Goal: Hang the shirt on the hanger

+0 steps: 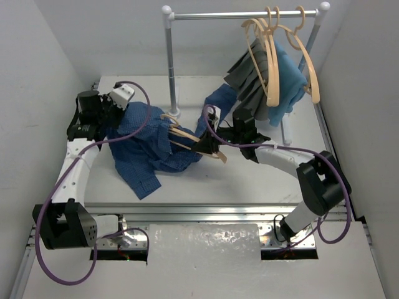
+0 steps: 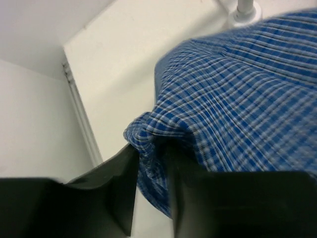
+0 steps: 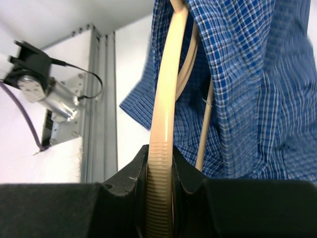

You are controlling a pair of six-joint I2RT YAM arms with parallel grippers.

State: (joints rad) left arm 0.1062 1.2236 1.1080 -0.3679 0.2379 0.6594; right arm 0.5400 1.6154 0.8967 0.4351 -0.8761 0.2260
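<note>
The dark blue checked shirt (image 1: 146, 146) lies bunched on the table left of centre, one sleeve trailing back right. A pale tan hanger (image 1: 187, 138) pokes out of it toward the right. My left gripper (image 1: 114, 117) is opening and letting go of a fold of the shirt (image 2: 153, 148) at its back left. My right gripper (image 1: 209, 148) is shut on the hanger's ribbed shoulder end (image 3: 161, 183); the hanger's arm (image 3: 168, 79) runs up into the shirt (image 3: 237, 89). Only part of the hanger is hidden in the cloth.
A clothes rail (image 1: 243, 14) stands at the back on a white post (image 1: 169, 62). It carries several tan hangers (image 1: 274, 50), a grey pleated garment (image 1: 249, 78) and a light blue garment (image 1: 288, 78). Metal framing (image 1: 206, 208) runs along the table's near edge.
</note>
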